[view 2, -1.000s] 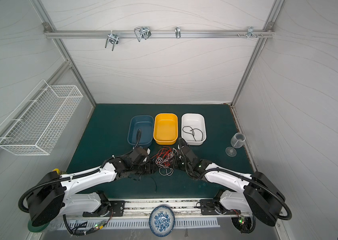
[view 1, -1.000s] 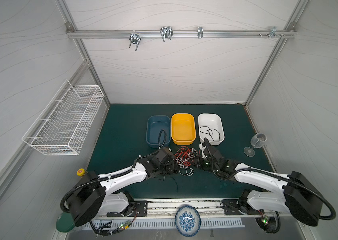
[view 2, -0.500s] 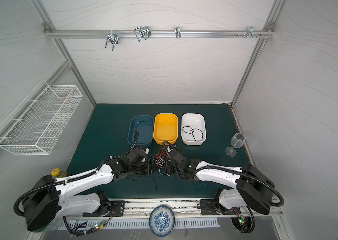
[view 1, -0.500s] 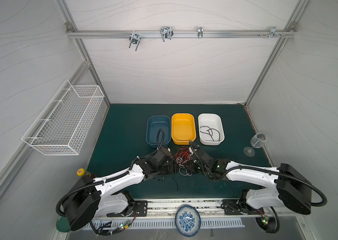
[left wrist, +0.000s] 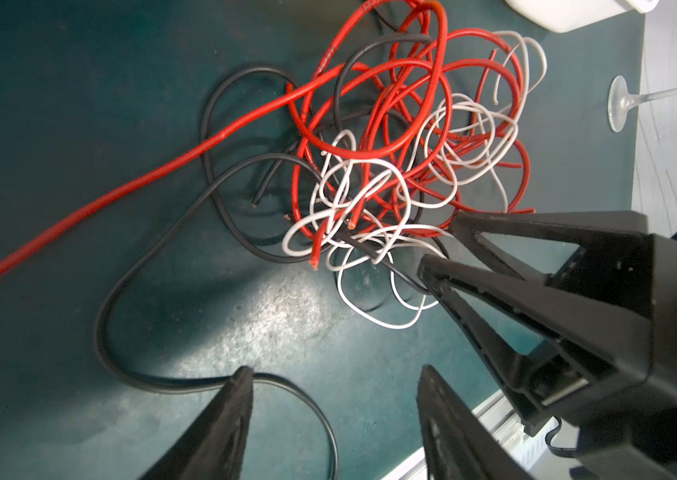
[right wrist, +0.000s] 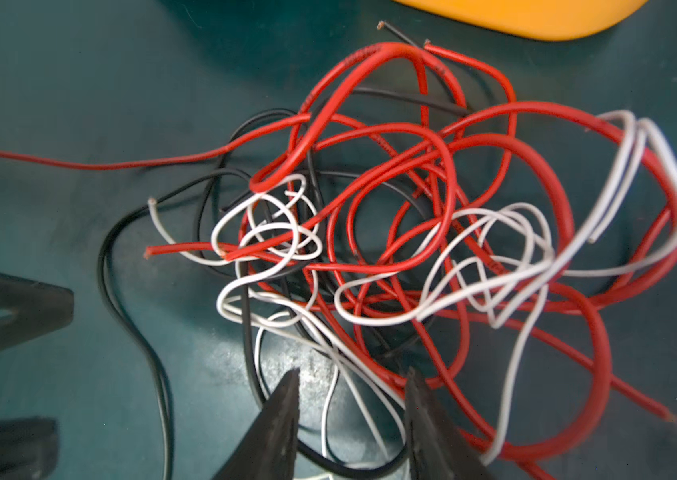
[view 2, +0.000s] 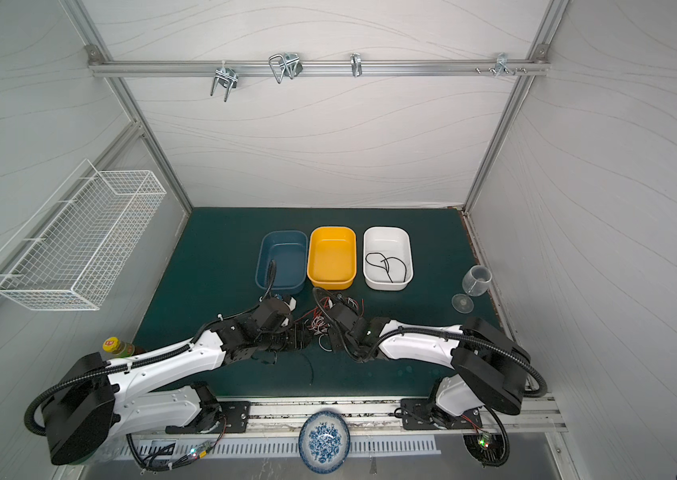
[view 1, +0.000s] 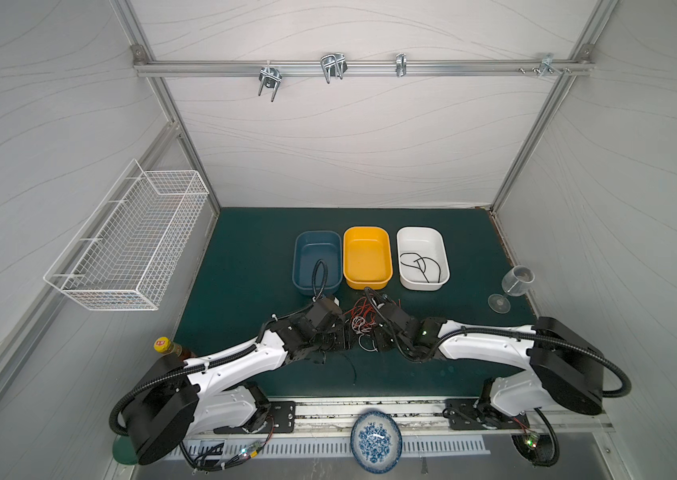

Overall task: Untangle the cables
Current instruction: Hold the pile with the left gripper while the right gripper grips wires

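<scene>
- Here are the cables (view 1: 359,320): one red, white and black knot on the green surface (view 1: 245,270), just at 6 o'clock of the yellow tub (view 1: 365,257) in both top views.
- At the knot's 9 o'clock side, the left hand (left wrist: 332,374) is low over the surface, jaws wide, gripping nothing.
- A black strand (left wrist: 97,328) curls out of the pile, past one left fingertip and through that wide gap.
- At the knot's 3 o'clock side sits the right hand (right wrist: 351,374), jaws narrower but clearly apart. White and black strands run between the fingers, and no pinch shows.
- The two hands face each other across the pile, near but not touching.
- One long red strand (left wrist: 112,196) trails away from the knot alone.
- A loose black cable (view 1: 419,264) lies coiled inside the white tub (view 1: 422,232), at 3 o'clock of the yellow one, with the blue tub (view 1: 307,249) at its 9 o'clock.
- A wine glass (view 1: 515,282) sits by the surface's 3 o'clock edge.
</scene>
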